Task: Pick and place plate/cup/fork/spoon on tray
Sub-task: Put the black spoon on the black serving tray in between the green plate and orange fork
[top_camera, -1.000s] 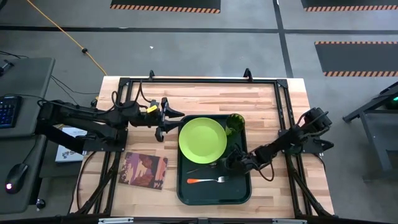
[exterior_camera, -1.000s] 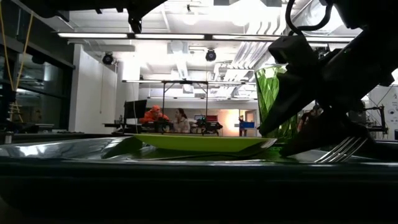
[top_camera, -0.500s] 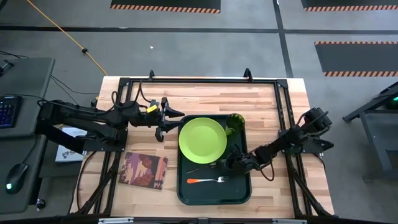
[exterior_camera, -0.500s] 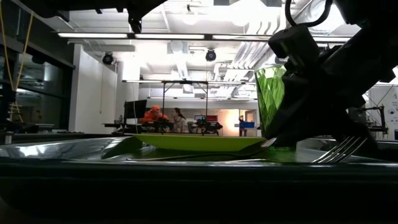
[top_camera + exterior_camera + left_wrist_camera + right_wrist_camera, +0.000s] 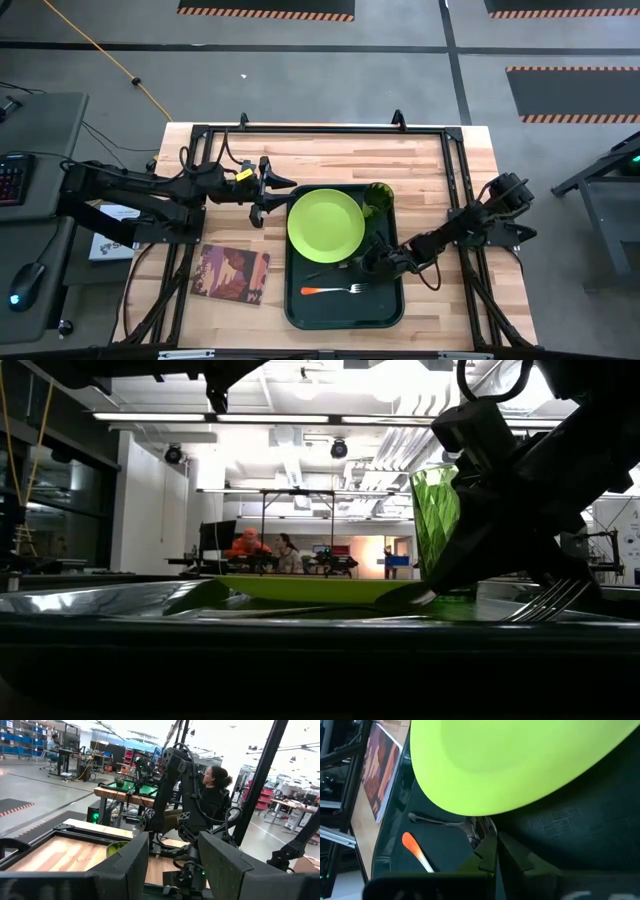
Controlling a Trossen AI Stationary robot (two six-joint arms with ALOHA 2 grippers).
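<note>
The dark green tray (image 5: pixel 385 300) holds all four things. The lime-green plate (image 5: pixel 325 222) fills its far half, and the dark-green cup (image 5: pixel 377 198) stands at the far right corner. The dark spoon (image 5: pixel 325 270) lies by the plate's near rim, and the orange-handled fork (image 5: pixel 335 290) lies just nearer. My right gripper (image 5: pixel 362 260) is low over the tray, shut, with its fingertips (image 5: pixel 487 847) at the spoon's bowl (image 5: pixel 472 827). My left gripper (image 5: pixel 272 192) waits open, just left of the plate. My right gripper's shut fingertips come slanting down from the table's right side, along the spoon, and end at its bowl (image 5: pixel 476 831). The fingers hide the meeting place, so I cannot tell whether they touch or hold the bowl. The spoon's handle (image 5: pixel 427 818) lies on the tray floor.
A book with a reddish-brown picture cover (image 5: pixel 232 274) lies on the wood left of the tray. A black frame (image 5: pixel 320 130) runs round the table edge. A person (image 5: pixel 212 795) sits beyond the table, and others show far back (image 5: pixel 265 548). Bare wood lies right of the tray.
My right gripper has shut: in the low view its two fingers stood apart over the tray and now stand together at the spoon's bowl end. The arm has kept its place. The spoon's bowl has tipped; fork, plate and cup lie as before.
</note>
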